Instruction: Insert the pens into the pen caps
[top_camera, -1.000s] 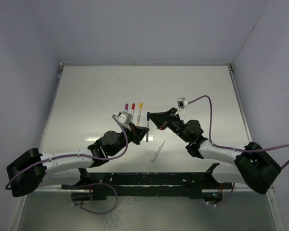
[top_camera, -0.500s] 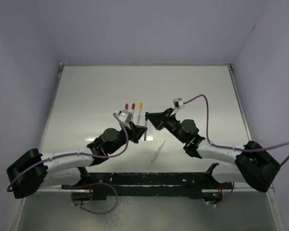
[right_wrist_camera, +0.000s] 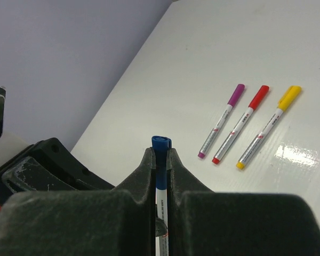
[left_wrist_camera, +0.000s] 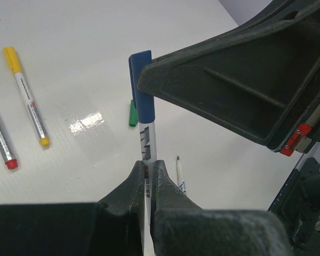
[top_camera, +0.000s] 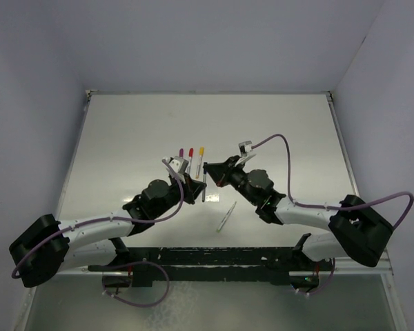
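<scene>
My left gripper (left_wrist_camera: 148, 164) is shut on the white barrel of a pen (left_wrist_camera: 148, 144) and holds it upright above the table. The blue cap (left_wrist_camera: 142, 85) sits on the pen's upper end. My right gripper (right_wrist_camera: 160, 152) is shut on that blue cap (right_wrist_camera: 161, 143). In the top view the two grippers, left (top_camera: 195, 185) and right (top_camera: 212, 176), meet at this pen (top_camera: 204, 187). A loose green cap (left_wrist_camera: 133, 113) and an uncapped green-tipped pen (top_camera: 225, 215) lie on the table. Purple (right_wrist_camera: 221, 121), red (right_wrist_camera: 240, 125) and yellow (right_wrist_camera: 268, 128) capped pens lie side by side.
The white table (top_camera: 283, 131) has raised edges at the left, right and back. The three capped pens (top_camera: 191, 155) lie just behind the left gripper. The arm bases and a black rail (top_camera: 214, 258) run along the near edge.
Both grippers have shifted a little to the left with the pen between them. The right gripper has moved along with the left gripper.
</scene>
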Available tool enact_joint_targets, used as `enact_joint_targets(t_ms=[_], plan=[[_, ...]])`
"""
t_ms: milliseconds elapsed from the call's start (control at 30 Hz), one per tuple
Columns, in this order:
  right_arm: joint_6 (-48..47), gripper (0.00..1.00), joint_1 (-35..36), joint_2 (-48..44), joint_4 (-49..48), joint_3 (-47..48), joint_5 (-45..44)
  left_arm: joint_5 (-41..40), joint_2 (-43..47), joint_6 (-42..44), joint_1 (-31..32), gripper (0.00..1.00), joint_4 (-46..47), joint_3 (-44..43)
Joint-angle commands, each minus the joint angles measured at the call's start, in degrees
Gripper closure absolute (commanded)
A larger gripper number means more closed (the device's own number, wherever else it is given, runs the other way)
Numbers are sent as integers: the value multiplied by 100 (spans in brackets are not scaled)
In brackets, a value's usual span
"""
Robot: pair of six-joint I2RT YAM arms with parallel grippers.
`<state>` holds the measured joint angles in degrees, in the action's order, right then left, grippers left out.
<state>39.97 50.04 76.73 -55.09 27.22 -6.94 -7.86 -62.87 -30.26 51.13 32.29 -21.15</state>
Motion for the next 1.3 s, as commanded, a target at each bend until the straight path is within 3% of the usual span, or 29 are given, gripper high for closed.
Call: enact_joint_targets(t_ms=[0, 233, 467, 567, 800, 933, 1267], plan=[[-71, 100, 414, 239, 1413, -134, 697, -416, 322, 162, -262, 100, 1800, -777], [-348, 100, 414, -37, 2042, 493, -76, -311, 201, -81, -262, 100, 933, -804], [-1319, 65, 410, -541, 2739, 1533, -1176, -45, -354, -452, -262, 100, 205, -755], [-1709, 54, 401, -836, 2947, 1826, -1682, 51, -692, -533, -262, 100, 62, -746], [-1895, 45, 394, -1666, 3613, 1924, -2472, -210, -1354, -538, -262, 100, -187, -936], [-1649, 42, 392, -2037, 4139, 1742, -3093, -390, -1760, -260, -305, 100, -828, -1621], [-847, 42, 358, -2487, 5187, 1298, -3643, -50, -3135, -85, -807, 100, -2073, -3010]])
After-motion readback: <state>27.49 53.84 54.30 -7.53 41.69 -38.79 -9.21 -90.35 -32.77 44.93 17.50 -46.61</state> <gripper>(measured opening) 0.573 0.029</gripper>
